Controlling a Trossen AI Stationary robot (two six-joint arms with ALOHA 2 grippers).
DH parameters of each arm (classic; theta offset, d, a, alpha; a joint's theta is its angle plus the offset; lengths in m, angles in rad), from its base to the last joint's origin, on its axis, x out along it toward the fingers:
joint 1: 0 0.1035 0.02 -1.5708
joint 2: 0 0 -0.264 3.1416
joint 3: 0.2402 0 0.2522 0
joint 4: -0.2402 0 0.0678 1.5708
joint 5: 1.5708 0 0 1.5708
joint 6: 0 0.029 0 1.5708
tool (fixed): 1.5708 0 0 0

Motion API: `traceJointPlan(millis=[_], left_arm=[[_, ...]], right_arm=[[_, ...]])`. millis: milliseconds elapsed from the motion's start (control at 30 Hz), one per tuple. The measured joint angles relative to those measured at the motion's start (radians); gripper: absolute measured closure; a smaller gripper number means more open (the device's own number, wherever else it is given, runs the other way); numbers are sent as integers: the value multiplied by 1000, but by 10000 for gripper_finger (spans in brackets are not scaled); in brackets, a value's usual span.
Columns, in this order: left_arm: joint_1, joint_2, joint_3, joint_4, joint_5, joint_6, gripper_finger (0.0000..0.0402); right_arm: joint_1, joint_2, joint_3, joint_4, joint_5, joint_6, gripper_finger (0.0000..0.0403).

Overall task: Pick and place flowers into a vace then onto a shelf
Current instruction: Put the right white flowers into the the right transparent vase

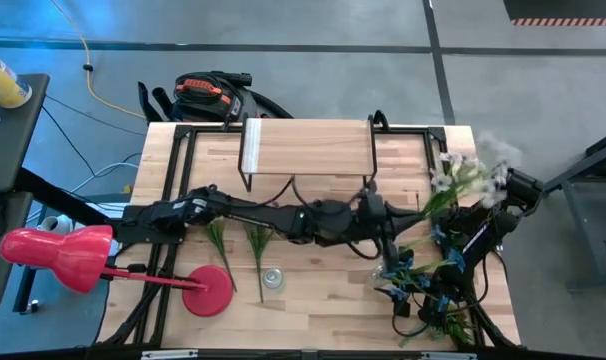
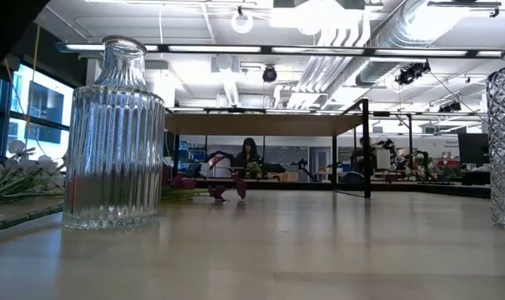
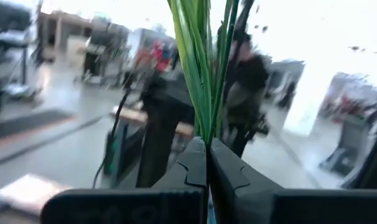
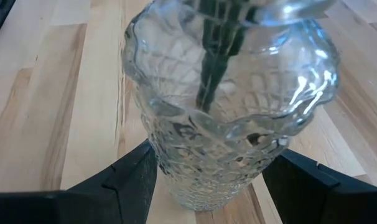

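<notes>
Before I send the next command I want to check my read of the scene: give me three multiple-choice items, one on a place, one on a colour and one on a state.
1. Where is the dimpled clear glass vase with stems in it?
A. On the light-wood shelf
B. Between the right gripper's fingers
C. Tipped over on the floor

2. What colour are the blossoms on the bunch the left arm holds up?
A. Pale white
B. Red
C. Yellow

3. How does the left gripper stand?
A. Wide open, empty
B. Open above a bottle
C. Shut on thin green stems

Answers:
1 B: the right wrist view shows the dimpled clear glass vase standing on the tabletop, in the right gripper.
2 A: the high view shows pale white blossoms.
3 C: the left gripper pinches the thin green stems.
</notes>
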Motion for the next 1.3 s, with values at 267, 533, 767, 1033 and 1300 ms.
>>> traceJointPlan(millis=[267,533,767,1033,1300], left_arm=[[51,-1,1,136,105,69,368],[114,0,-170,333,180,-22,368],[158,1,-473,804,235,-144,368],[98,0,-636,1013,186,-217,368],[63,-1,-652,1000,195,-222,368]], right_arm=[[0,0,0,11,-5,6,145],[0,0,0,12,-3,8,145],[0,0,0,12,-3,8,145],[0,0,0,12,-3,10,145],[-3,0,1,12,-12,9,145]])
